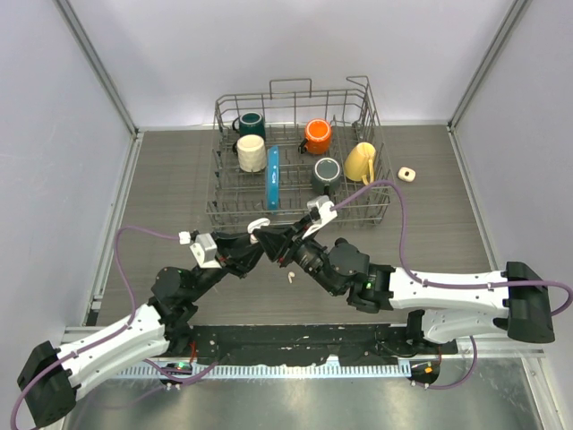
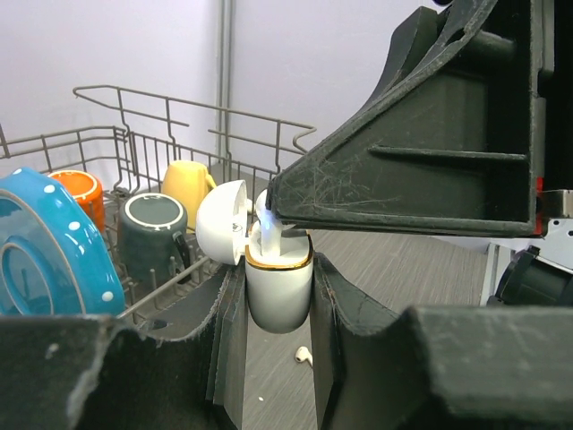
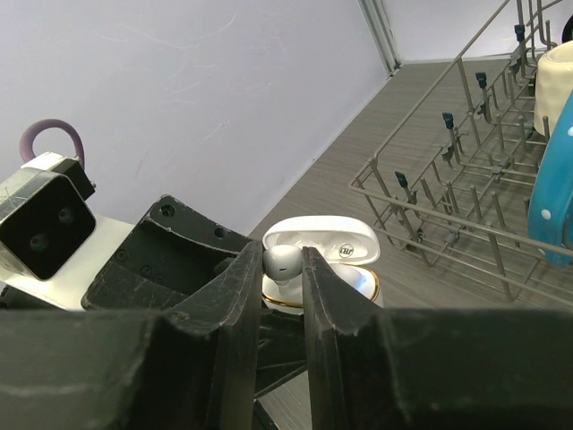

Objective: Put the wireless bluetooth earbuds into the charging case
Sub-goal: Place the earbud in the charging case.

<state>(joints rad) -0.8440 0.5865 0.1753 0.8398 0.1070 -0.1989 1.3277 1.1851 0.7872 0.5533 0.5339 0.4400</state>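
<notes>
Item: charging case (image 2: 279, 300), white, glossy, rounded, with a gold band at its mouth and its lid (image 2: 219, 224) hinged open to one side. It was held upright above the table (image 1: 430, 233), the left gripper (image 2: 278, 279) closed narrowly on its lower body with one finger on either flank. Item: earbud (image 3: 283, 261), white, pinched by its rounded head in the right gripper (image 3: 283, 273), whose fingers stood nearly together with only the bud between them. The bud sat at the mouth of the case, stem downward; whether it had reached its socket could not be told. Item: second earbud (image 2: 303, 355), lying loose on the table below the case, apart from both grippers. Also present: a wire dish rack (image 1: 376, 202) beyond the arms, holding mugs and a blue plate, and a small white object (image 1: 407, 174) on the table right of the rack, too small to identify. No other earbuds were made out. Handling notes, as judgement: the buds appeared very light, hard and smooth, so likely to slip or flick out of a firm pinch. The head looked like the best place to hold, leaving the stem free to enter its well. The case looked rigid but slick and curved, best held low on its body, clear of hinge and lid.
</notes>
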